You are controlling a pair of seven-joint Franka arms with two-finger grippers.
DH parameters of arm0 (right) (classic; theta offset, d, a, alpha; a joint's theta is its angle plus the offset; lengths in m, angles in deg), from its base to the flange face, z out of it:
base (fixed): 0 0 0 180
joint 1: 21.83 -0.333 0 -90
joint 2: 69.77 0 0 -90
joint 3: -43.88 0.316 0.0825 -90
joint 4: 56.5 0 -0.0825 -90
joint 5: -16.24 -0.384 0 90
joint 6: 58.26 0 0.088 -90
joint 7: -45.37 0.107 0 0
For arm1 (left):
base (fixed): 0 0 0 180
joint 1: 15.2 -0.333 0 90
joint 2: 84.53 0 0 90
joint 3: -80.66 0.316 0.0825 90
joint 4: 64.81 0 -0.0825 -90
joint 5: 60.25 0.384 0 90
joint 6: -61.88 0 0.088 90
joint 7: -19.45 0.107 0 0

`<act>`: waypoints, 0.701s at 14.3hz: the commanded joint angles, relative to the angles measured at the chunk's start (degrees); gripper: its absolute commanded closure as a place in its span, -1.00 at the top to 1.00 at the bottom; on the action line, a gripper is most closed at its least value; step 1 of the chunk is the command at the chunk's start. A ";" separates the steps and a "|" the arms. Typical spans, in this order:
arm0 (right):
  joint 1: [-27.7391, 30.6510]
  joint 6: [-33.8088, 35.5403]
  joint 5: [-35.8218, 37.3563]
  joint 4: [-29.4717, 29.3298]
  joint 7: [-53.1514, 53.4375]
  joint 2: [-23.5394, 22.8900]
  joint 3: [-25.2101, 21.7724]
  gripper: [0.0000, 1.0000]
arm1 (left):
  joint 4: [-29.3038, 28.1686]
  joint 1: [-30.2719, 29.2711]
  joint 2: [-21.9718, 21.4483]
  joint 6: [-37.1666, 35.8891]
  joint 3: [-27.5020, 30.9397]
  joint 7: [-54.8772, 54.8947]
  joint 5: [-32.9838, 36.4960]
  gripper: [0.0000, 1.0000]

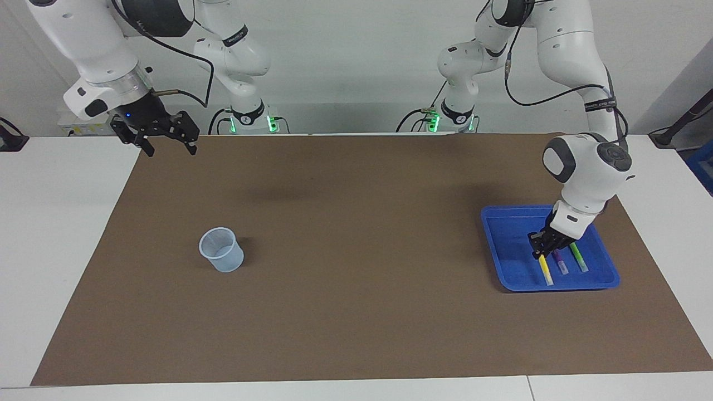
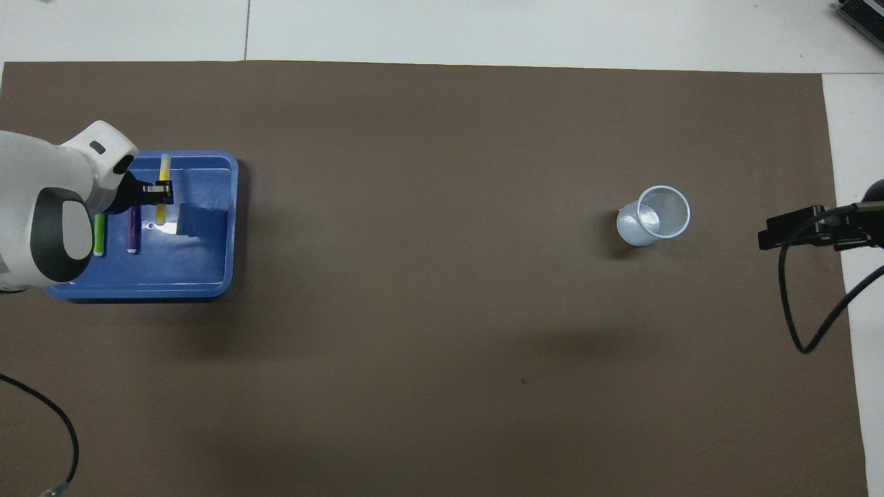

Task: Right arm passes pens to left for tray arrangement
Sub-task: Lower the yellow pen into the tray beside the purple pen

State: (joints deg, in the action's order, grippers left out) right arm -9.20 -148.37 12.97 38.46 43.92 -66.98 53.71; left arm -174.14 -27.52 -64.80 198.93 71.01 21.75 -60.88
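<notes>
Brown mat point(image 1: 356, 312), blue tray point(image 1: 504, 245) (rimmed), yellow pen point(image 1: 545, 271)

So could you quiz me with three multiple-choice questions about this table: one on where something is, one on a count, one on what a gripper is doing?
1. Where does the purple pen lie?
A. in the clear cup
B. in the blue tray
C. on the brown mat

2. How many pens are over or in the blue tray?
A. one
B. two
C. three

3. What is the left gripper doing?
A. gripping the yellow pen
B. hanging open
C. gripping the cup

Answers:
1 B, it lies beside the green pen on the tray floor.
2 C, green, purple and yellow.
3 A, its fingers are shut on the yellow pen.
</notes>
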 commanded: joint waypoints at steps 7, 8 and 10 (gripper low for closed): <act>0.21 1.43 -0.15 1.28 -2.42 1.52 0.10 1.00 | -1.94 -0.69 -1.62 -2.32 0.16 0.61 1.25 -1.00; 0.30 1.60 -0.15 1.28 -2.33 1.78 0.10 1.00 | -2.38 -0.69 -1.71 -2.23 0.25 0.61 1.25 -1.00; 0.30 1.08 -0.15 1.72 -2.07 1.87 0.10 1.00 | -3.69 -0.77 -2.06 -1.53 0.25 0.78 1.25 -1.00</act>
State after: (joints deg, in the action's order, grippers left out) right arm -9.30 -147.35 12.98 38.46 42.75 -66.67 53.71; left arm -174.97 -27.70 -64.91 197.08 71.28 21.87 -60.88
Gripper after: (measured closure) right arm 0.000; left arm 0.815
